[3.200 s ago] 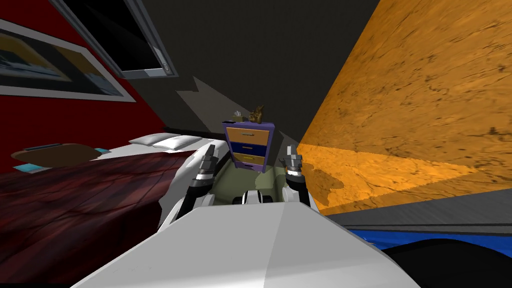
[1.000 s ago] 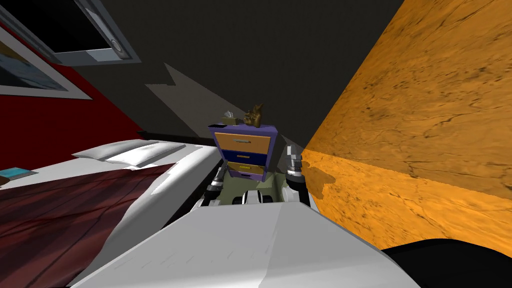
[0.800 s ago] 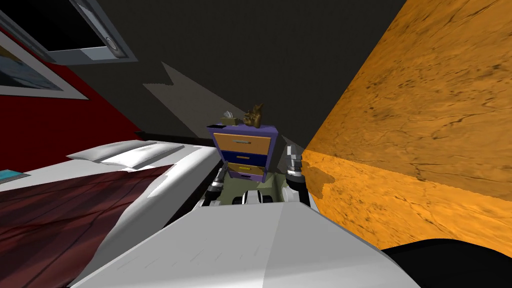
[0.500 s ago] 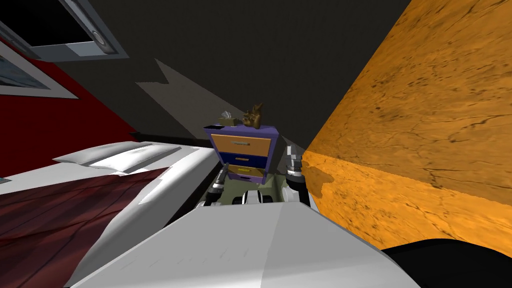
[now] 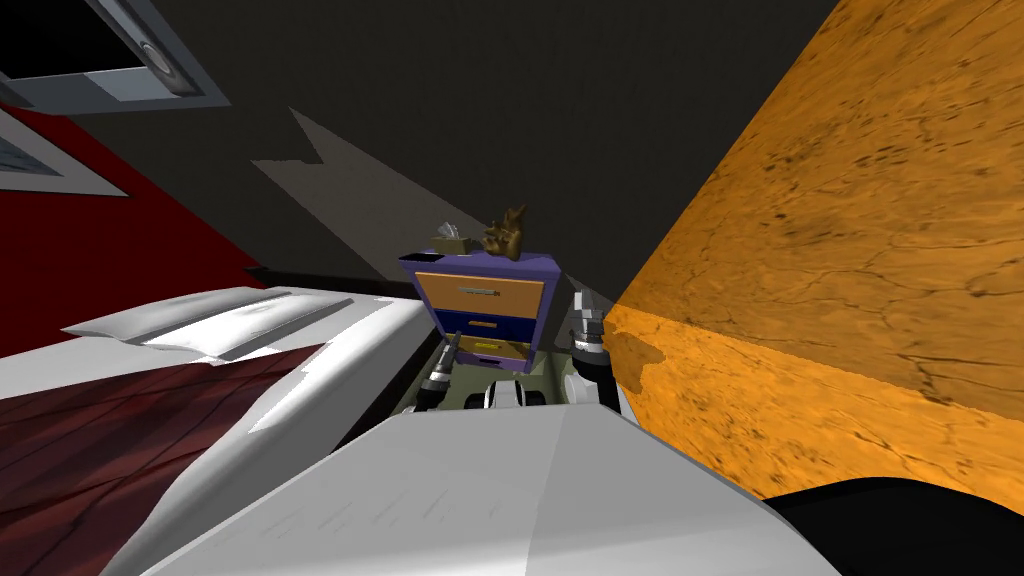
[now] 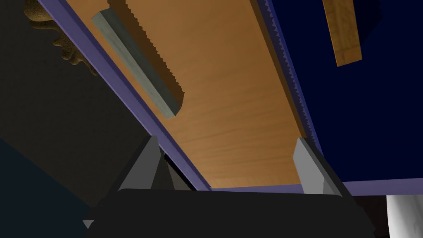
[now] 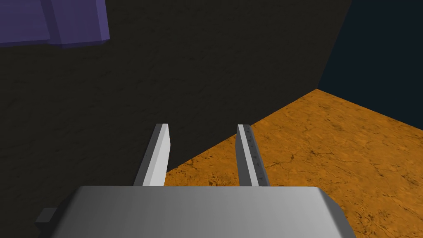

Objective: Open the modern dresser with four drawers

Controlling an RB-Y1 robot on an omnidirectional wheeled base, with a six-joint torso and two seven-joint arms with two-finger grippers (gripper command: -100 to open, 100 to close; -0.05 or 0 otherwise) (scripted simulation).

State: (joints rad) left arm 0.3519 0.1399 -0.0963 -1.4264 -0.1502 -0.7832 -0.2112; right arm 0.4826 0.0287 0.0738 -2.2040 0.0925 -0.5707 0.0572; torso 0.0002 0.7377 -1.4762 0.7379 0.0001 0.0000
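Observation:
The dresser (image 5: 483, 305) stands ahead against a dark wall, with a purple frame and an orange top drawer (image 5: 480, 291) above a dark blue one. My left gripper (image 5: 454, 346) is low in front of its left side. In the left wrist view this gripper (image 6: 225, 165) is open and close to the orange drawer front (image 6: 231, 107), beside that drawer's grey bar handle (image 6: 136, 70). The dark blue drawer (image 6: 371, 115) has a wooden handle (image 6: 342, 33). My right gripper (image 5: 584, 303) is raised to the right of the dresser. Its fingers (image 7: 159, 155) stand apart around nothing, near the dresser's purple corner (image 7: 53, 20).
A bed (image 5: 150, 440) with a dark red cover and white pillows (image 5: 200, 320) lies close on the left. An orange wall (image 5: 850, 250) runs along the right. A tissue box (image 5: 452, 241) and a brown figurine (image 5: 505, 235) sit on the dresser.
I have moved closer to the dresser, which now looks larger, and the bed and window have slid left. My left arm has stretched low towards the drawers. The right arm keeps its pose.

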